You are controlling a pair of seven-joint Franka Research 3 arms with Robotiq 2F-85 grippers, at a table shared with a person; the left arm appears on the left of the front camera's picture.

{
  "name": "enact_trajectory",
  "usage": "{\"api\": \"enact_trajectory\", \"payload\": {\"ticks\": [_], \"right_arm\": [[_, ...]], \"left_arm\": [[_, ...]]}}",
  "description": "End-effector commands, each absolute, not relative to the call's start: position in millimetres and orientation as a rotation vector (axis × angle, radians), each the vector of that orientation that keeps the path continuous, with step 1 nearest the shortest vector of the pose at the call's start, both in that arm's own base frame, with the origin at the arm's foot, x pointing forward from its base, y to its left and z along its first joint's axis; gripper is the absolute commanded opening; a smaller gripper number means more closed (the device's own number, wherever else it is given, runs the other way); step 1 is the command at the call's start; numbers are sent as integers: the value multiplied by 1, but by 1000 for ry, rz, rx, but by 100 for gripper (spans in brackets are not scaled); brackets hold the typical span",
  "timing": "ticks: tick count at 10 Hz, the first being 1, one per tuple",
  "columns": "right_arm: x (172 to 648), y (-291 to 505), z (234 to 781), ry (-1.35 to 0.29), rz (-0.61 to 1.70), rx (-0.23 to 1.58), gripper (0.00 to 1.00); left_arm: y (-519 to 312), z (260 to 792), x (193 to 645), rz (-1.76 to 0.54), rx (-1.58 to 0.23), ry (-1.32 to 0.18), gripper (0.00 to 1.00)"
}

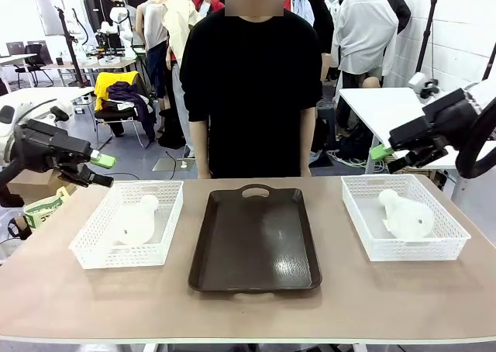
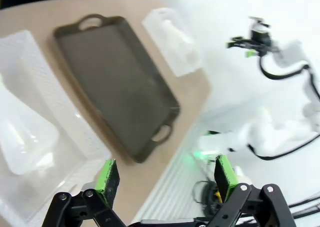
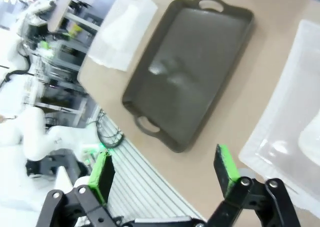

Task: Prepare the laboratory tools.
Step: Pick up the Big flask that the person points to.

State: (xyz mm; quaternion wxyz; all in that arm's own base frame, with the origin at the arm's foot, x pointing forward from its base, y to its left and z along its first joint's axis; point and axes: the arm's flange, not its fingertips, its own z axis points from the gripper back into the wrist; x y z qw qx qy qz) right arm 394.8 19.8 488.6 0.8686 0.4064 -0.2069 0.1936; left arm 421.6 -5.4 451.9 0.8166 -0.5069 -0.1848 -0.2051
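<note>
Frosted-white conical left flask [image 1: 136,222] & right flask [image 1: 407,216] lie sideways (one per white mesh basket [image 1: 116,257]); left gripper [image 1: 105,170], right gripper [image 1: 384,160] hover well apart from them, fingers spread.

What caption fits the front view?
Open left gripper and right gripper hover; left flask and right flask lie in baskets flanking the dark tray.

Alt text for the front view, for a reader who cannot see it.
A frosted flask lies in the left basket, another flask in the right basket, a dark tray between them. The left gripper and right gripper hang open at the outer sides; a person stands opposite.
</note>
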Motion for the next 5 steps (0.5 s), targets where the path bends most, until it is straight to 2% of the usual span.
{"api": "enact_trajectory", "payload": {"ticks": [1, 5], "right_arm": [[403, 0, 470, -410, 315, 1025, 100], [401, -29, 447, -338, 216, 1179, 100]], "left_arm": [[9, 434, 434, -416, -1209, -334, 100], [29, 402, 430, -317, -1392, -242, 100]]}}
